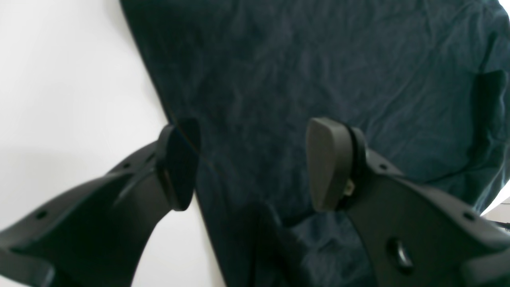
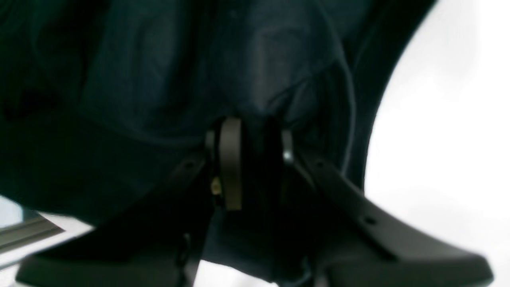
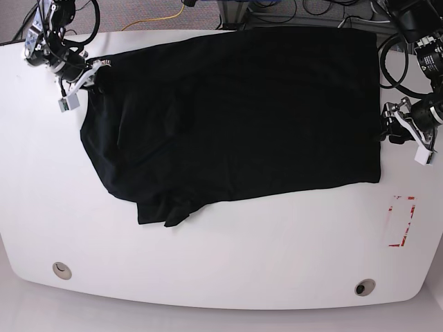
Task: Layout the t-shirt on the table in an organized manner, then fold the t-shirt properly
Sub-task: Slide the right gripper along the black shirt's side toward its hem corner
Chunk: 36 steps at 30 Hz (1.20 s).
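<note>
Two tools: right tool (image 2: 255,167) apparently pinches the t-shirt (image 3: 242,117); left tool (image 1: 251,163) gapes.

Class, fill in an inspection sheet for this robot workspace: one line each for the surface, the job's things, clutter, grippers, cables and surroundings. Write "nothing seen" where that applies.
Surface: white table, glossy, with two round grommets and a red tape outline near one edge.
Job's things: black t-shirt spread over the far half, mostly flat; one side is bunched and creased.
Clutter: nothing seen.
Grippers: right gripper pinches a fold of the shirt at its edge; left gripper open, straddling the shirt's opposite edge, holding nothing.
Cables: dark cables and one yellow cable behind the far edge of the table.
Surroundings: floor and equipment beyond the table, too cropped to identify.
</note>
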### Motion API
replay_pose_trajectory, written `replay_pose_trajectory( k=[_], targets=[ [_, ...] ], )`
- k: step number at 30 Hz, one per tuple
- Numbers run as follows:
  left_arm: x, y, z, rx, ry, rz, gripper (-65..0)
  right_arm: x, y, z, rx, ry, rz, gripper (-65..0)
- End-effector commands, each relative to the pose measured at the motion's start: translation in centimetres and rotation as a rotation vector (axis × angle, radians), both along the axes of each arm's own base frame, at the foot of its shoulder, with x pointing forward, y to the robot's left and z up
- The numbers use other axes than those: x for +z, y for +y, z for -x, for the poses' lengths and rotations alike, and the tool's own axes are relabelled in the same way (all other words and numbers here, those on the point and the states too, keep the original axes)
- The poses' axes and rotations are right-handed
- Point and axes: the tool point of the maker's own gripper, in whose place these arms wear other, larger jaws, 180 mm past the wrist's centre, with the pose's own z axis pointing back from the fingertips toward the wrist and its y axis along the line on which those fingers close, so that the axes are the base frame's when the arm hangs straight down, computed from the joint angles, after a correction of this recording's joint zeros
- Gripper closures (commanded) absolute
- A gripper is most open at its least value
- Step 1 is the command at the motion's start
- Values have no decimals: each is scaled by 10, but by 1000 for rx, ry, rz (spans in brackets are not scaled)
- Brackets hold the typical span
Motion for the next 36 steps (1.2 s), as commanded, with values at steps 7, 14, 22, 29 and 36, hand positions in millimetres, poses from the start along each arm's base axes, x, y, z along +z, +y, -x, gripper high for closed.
replay_pose_trajectory(
  k=[7,14,22,29,36],
  targets=[
    [14,4,-8,-2,-49,-11,-393,6,-10,33,7,60,96,-114],
    [14,4,-8,-2,-49,-11,-393,6,-4,44,13,72,93,-114],
    [14,5,-7,-4,-45,-14,-393,2,-8,63,-28,103,90,-114],
    [9,5,-1,-5,-27,-17,-393,3,-8,65,-31,104,86,-124],
    [10,5,-1,-5,-29,-17,-393,29,-3,41,26,26,143,-325]
  ],
)
